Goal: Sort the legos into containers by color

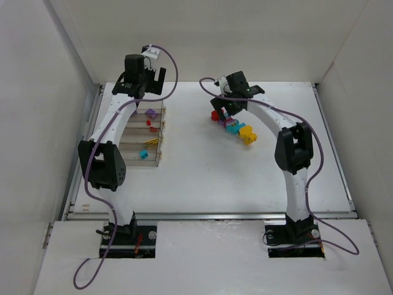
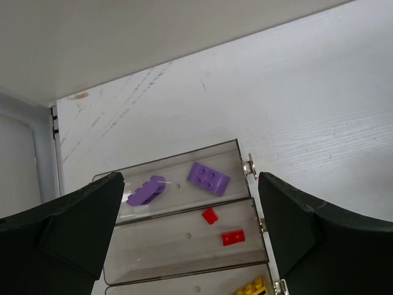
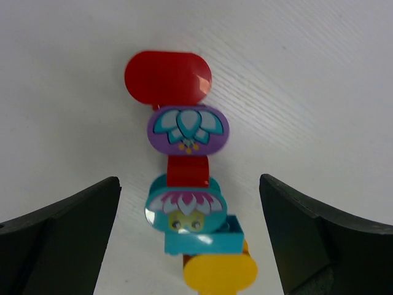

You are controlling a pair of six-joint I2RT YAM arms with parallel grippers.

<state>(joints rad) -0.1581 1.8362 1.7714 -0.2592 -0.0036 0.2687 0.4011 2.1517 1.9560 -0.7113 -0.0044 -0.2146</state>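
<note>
Nearest in the row of four clear, smoky plastic bins [image 1: 132,147] on the left of the white table [image 1: 245,178], one compartment holds a small cyan brick [image 1: 143,155]. The next holds a yellow brick [image 2: 253,286], cut off by the bottom edge of the left wrist view. Beyond lie two small red bricks [image 2: 233,237], then two purple bricks [image 2: 209,178], one flat with four studs, one tilted. The left arm hides the bins' left side from above. The left gripper [image 2: 191,227] hangs over the far bins, jaws wide and empty. Well apart to the right, a loose line of touching pieces runs away across the table: a yellow piece [image 3: 220,270], partly cut off, a cyan block [image 3: 206,236], a cyan flower-printed disc [image 3: 184,209], a red block [image 3: 187,170], a purple flower-printed oval [image 3: 188,129] and a red rounded plate [image 3: 167,77]. The right gripper [image 3: 190,239] hovers over them, jaws wide and empty.
</note>
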